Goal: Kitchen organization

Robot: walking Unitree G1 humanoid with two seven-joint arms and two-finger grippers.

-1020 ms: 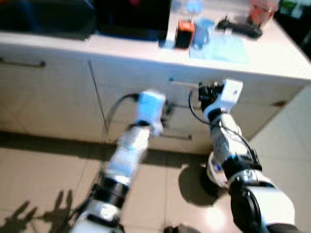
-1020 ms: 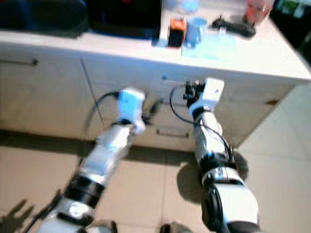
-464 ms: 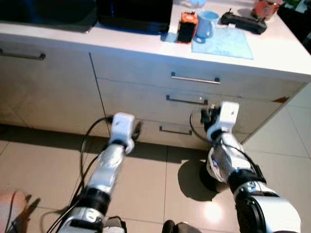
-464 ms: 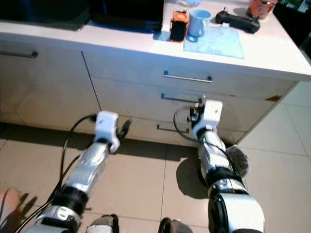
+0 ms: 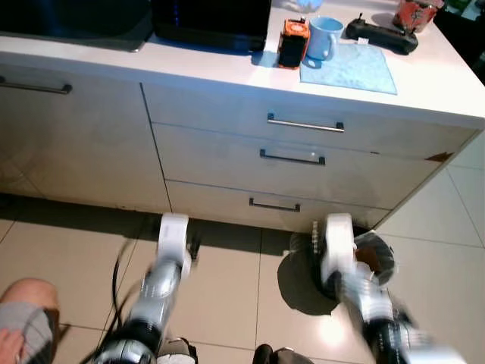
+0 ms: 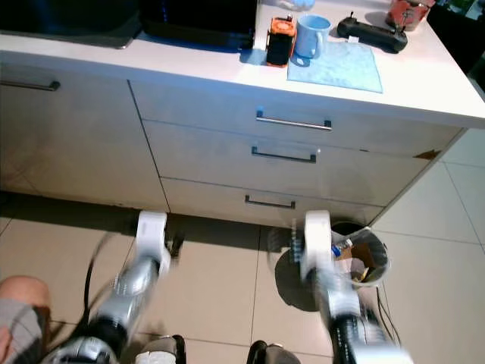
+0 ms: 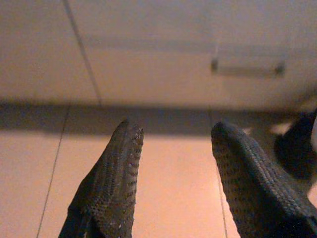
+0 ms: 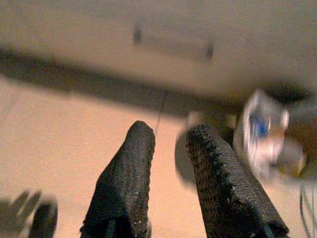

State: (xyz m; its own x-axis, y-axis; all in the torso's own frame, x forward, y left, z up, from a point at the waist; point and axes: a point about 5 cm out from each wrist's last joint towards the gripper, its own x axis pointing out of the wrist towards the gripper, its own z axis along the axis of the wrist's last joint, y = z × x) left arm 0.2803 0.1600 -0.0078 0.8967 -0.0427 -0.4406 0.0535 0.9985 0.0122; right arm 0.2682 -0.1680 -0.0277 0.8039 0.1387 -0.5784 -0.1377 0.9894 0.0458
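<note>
Both arms hang over glossy beige tiles [image 5: 68,250] below flat-fronted drawers [image 5: 292,158].

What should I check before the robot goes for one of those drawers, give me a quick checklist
1. Left gripper empty and open: ok, fingers spread over bare floor tiles.
2. Right gripper empty: ok, fingers slightly apart, nothing between them.
3. Arms steady: not ok, both are blurred low in front of the cabinet.
4. Drawers shut: ok, top drawer handle, middle drawer handle and bottom drawer handle all sit flush.
5. Floor path: not ok, a waste bin stands beside the right arm and a person's knee is at the robot's left.
6. Countertop items clear of the edge: not ok, blue mug sits back but blue cloth lies close to the front edge.
</note>
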